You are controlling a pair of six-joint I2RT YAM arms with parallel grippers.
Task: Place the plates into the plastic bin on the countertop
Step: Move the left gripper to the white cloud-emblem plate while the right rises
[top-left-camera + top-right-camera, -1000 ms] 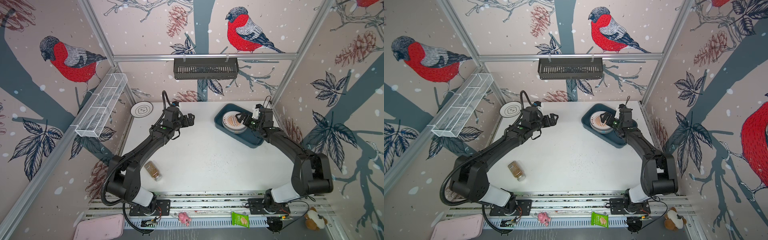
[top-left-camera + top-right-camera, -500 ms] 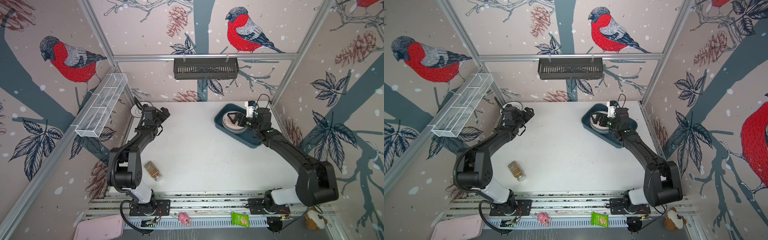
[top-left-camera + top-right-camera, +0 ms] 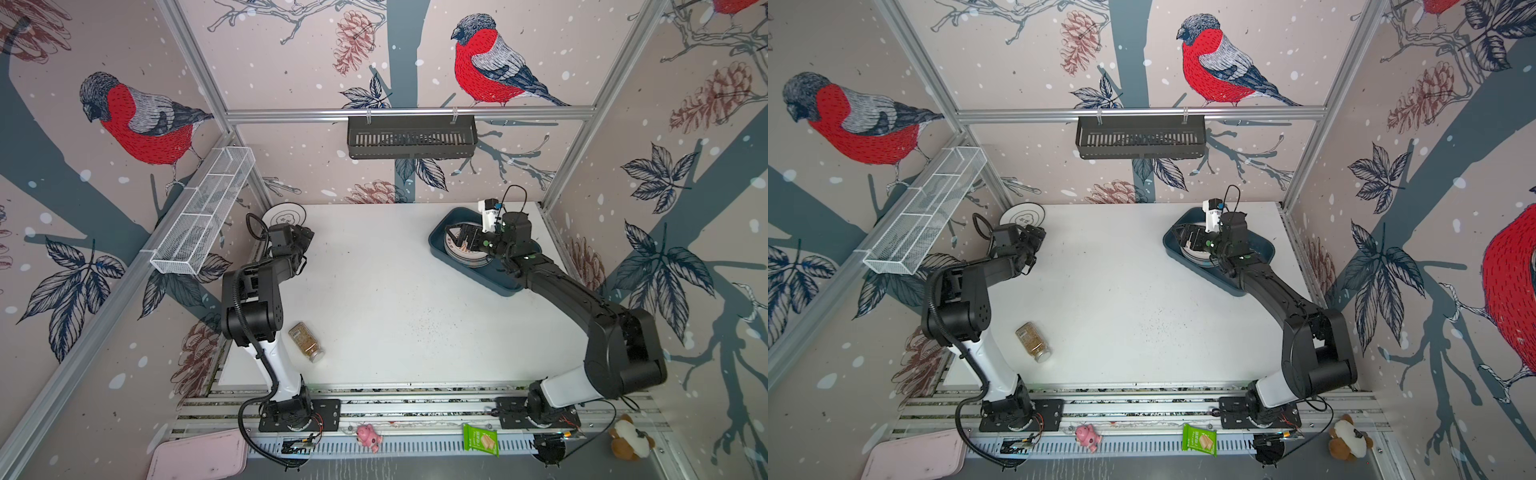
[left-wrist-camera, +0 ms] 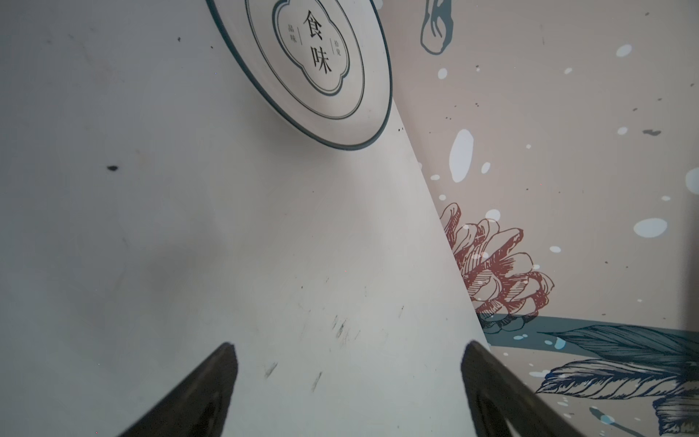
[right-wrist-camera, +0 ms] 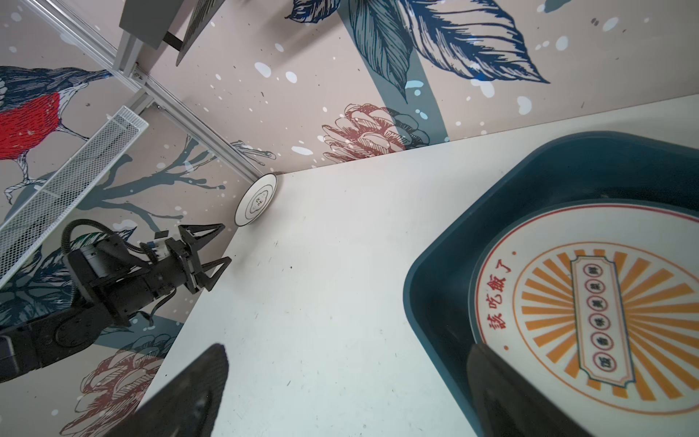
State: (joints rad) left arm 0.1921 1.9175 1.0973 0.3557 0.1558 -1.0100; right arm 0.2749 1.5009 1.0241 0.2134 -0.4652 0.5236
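The countertop (image 3: 395, 299) bears the plastic bin (image 3: 494, 279) (far right), a lone plate (image 3: 286, 214) and a jar (image 3: 306, 341) lying sideways.

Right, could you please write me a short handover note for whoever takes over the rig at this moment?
Grippers: left gripper open and empty, aimed at the cloud-outline plate but apart from it; right gripper open and empty over the plastic bin.
Things: stack of plates in the bin, sunburst plate on top; cloud-outline plate at the countertop's far left corner.
Done: stack binned, count unclear.
Left: grasp the corner plate, add it to the stack.
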